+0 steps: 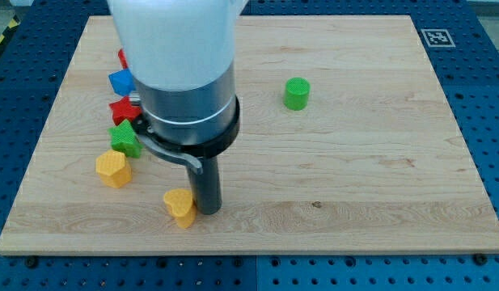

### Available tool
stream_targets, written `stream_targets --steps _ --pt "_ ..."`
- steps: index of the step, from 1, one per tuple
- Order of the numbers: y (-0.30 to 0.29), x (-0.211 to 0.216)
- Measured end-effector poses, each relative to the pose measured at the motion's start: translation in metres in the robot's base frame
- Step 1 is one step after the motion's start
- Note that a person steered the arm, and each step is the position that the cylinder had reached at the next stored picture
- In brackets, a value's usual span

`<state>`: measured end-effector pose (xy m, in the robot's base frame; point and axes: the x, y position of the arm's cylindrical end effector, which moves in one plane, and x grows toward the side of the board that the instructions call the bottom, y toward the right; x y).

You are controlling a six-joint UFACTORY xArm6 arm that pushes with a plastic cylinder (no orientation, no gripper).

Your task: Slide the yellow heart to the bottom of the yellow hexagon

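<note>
The yellow heart (180, 207) lies near the view's bottom, left of centre. The yellow hexagon (112, 169) lies up and to the left of it, with a gap of bare board between them. My tip (207, 212) stands on the board right beside the heart, at its right side, touching or nearly touching it. The arm's wide white and grey body hangs above and hides part of the board behind it.
A green block (125, 139) sits just above the hexagon. Above it lie a red block (124, 110), a blue block (121, 82) and another red block (122, 58), partly hidden by the arm. A green cylinder (297, 93) stands right of centre. The wooden board (354, 178) lies on a blue pegboard.
</note>
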<state>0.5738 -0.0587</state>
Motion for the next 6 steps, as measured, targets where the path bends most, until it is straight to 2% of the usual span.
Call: stream_targets --steps 3,6 --pt "0.021 0.017" --pt "-0.038 0.017"
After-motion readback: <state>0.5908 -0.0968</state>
